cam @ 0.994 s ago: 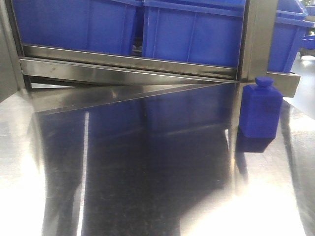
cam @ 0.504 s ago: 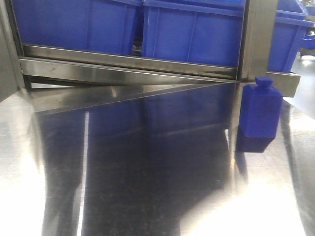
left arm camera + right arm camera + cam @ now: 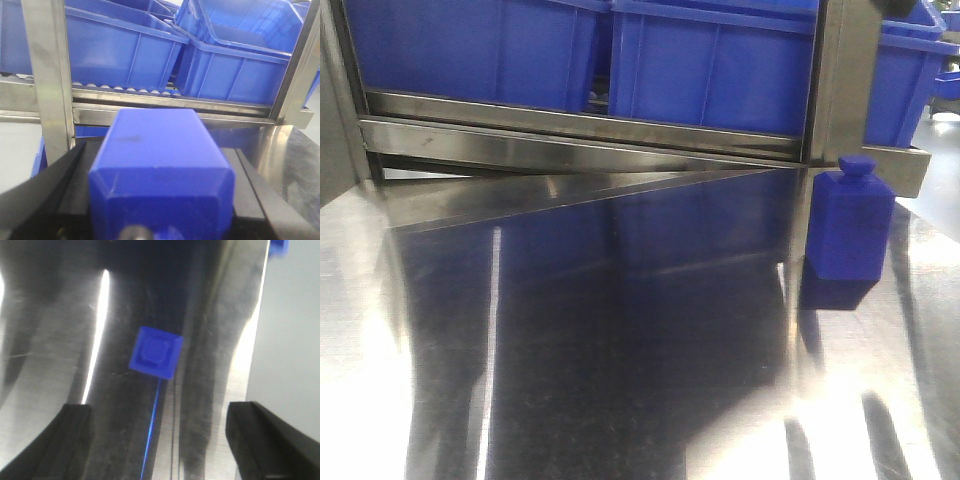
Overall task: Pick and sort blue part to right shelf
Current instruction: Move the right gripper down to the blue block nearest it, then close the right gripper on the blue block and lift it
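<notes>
A blue bottle-shaped part [image 3: 850,225] stands upright on the steel table [image 3: 620,330], at the right, just in front of the shelf's upright post [image 3: 840,80]. From above, the right wrist view shows a blue part [image 3: 155,352] standing on the table. My right gripper [image 3: 160,410] is open and empty above the table, short of that part. My left gripper [image 3: 160,175] is shut on another blue part [image 3: 155,140], held in front of the shelf's flat metal rail [image 3: 170,100]. Only my right gripper's fingertips show in the front view, at the top edge.
Large open blue bins [image 3: 710,70] sit on the rack behind the front rail [image 3: 580,128]. In the left wrist view, bins [image 3: 120,50] rest on pale rollers [image 3: 120,89], between a left post [image 3: 50,75] and a right post [image 3: 300,60]. In the right wrist view, a bit of blue shows beyond the table's edge.
The standing blue part has not moved. Dark streaks of shadow have appeared in the bright reflection at the lower right of the table.
</notes>
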{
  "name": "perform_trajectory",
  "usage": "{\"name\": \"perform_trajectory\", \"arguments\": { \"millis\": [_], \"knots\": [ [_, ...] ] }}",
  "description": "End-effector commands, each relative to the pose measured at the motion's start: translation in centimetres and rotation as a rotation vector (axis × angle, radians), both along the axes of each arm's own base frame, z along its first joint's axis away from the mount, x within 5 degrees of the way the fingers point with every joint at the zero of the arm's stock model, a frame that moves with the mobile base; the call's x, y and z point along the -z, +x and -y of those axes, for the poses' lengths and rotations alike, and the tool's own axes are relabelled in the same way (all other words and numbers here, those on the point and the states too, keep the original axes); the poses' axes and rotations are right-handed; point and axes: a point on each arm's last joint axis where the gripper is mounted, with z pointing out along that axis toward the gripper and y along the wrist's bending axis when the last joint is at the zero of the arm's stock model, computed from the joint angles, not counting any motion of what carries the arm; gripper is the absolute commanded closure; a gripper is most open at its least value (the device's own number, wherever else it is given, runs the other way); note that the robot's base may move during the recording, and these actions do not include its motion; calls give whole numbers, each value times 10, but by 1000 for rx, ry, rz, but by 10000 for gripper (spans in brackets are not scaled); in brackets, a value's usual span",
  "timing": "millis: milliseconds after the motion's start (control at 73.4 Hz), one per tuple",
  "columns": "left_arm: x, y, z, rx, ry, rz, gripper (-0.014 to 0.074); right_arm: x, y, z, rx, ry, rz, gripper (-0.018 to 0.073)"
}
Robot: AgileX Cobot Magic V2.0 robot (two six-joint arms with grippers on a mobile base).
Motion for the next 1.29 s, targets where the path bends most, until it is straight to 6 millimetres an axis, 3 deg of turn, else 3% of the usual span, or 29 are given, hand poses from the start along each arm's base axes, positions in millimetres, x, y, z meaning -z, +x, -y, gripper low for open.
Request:
{"name": "perform_trajectory", "arguments": {
  "millis": [0,368,531,613,736,817,1062,1280],
  "knots": [
    [-17,-1,-1,-7,-28,114,328,-5,21,-4,15,21,17,-54],
    [-17,-1,-1,-7,-28,114,328,79,76,-23,13,-35,-205,-54],
    [-17,-1,-1,-7,-28,114,328,109,89,-27,15,-55,-269,-50],
    [-17,-1,-1,-7,-28,114,328,118,92,-28,15,-62,-291,-1],
    [-16,-1,-1,-7,-22,109,328,116,94,-29,15,-53,-261,234],
    [-17,-3,-2,-12,-3,120,328,110,93,-28,15,-45,-236,322],
    [-14,-20,-8,-36,84,151,340,84,82,-24,14,-22,-138,330],
    [-5,-36,-12,-44,89,196,390,67,48,-12,9,-12,-2,330]
  ]
}}
